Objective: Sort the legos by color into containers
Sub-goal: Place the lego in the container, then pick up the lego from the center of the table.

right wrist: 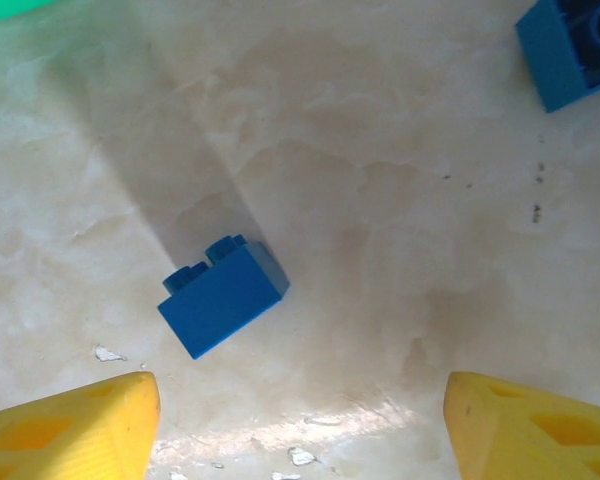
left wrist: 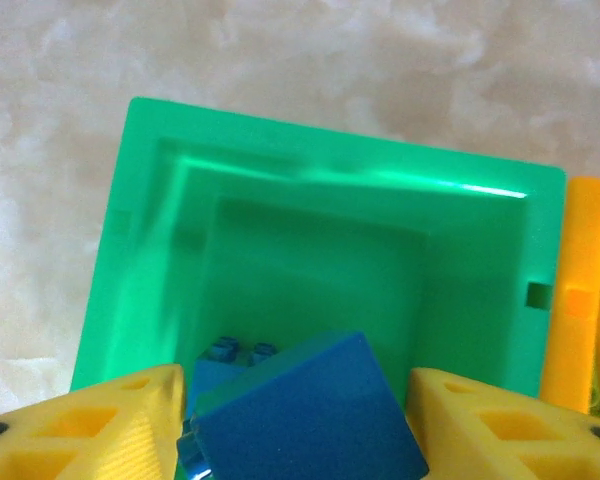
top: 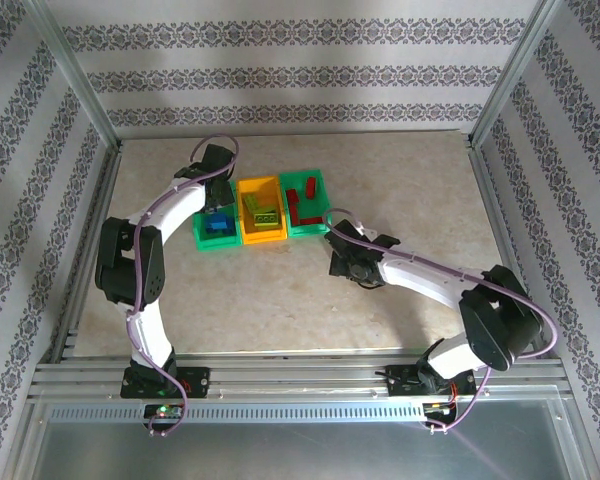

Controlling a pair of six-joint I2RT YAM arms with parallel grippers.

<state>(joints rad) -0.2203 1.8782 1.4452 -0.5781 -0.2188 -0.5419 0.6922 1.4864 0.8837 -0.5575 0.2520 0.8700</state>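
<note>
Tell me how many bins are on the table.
3, side by side on the table: the left green bin, holding blue bricks; the orange-yellow bin in the middle; the right green bin, holding red bricks. No others seem hidden.

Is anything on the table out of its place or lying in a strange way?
Yes. A blue brick lies loose on the table ahead of the open right gripper, and a second blue brick farther off; both are outside the bins. Small white flecks dot the table nearby.
</note>
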